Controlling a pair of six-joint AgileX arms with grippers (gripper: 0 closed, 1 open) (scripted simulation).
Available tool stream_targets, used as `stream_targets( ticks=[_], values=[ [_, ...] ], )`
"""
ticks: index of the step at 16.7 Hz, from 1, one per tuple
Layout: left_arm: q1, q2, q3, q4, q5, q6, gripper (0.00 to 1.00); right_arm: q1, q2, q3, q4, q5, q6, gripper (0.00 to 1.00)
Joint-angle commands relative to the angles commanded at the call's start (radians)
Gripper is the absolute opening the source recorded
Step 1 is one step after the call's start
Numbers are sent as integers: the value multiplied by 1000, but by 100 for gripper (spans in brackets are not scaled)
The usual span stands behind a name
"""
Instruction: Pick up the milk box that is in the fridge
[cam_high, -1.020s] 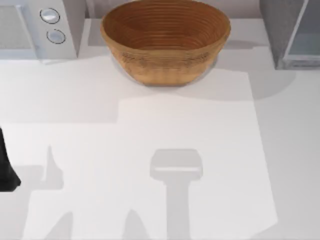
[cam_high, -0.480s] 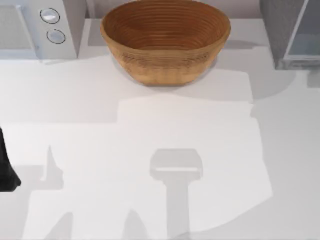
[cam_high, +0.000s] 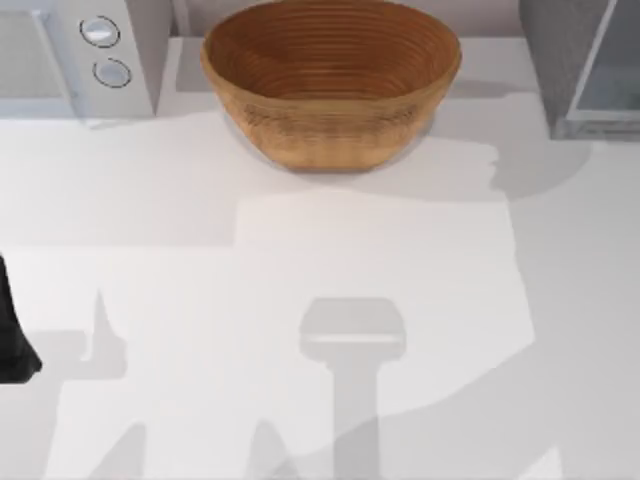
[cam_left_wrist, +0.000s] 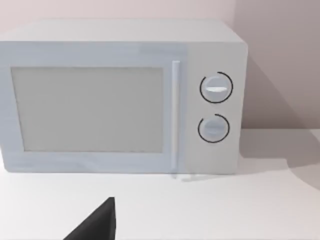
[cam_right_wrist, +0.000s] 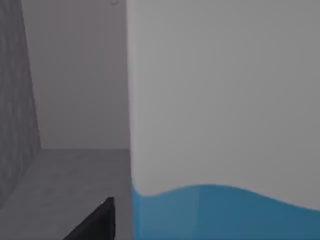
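Top view, surface (cam_high: 300, 260): white and mostly bare, crossed by arm shadows.
Top view, fridge (cam_high: 560, 60): dark grey speckled cabinet at the far right corner, with its pale glassy panel (cam_high: 615, 70) on the right side.
Top view, basket bowl (cam_high: 332, 80): woven, at the far middle, well apart from the fridge.
Top view, white appliance (cam_high: 75, 55): two round knobs, far left corner.
Top view, left arm (cam_high: 12, 340): dark sliver at the left edge, parked.
Left wrist view, left gripper (cam_left_wrist: 97, 222): one dark finger tip low in frame, facing the white appliance across bare surface; how far it is spread, cannot tell.
Right wrist view, milk box (cam_right_wrist: 225, 125): very close, white patch above, blue band below, standing on the grey fridge floor (cam_right_wrist: 65, 185) with the speckled inner wall to one side.
Right wrist view, right gripper (cam_right_wrist: 97, 222): one dark finger just beside the carton's edge; whether the fingers are apart or closed, and whether it holds anything, cannot tell.
Step in hand (judgement): final approach inside the fridge.
Doing it well (judgement): centre the carton between the fingers, go in straight and slow, avoid nudging it toward the back wall, close only when both sides are bracketed.
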Motion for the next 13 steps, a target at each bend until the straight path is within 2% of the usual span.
stream_targets(
  ticks=[6, 13],
  values=[
    [0, 0, 0, 0, 0, 0, 100, 6, 22, 39, -24, 7, 0, 100],
    [0, 0, 0, 0, 0, 0, 100, 6, 22, 39, -24, 7, 0, 47]
  ],
)
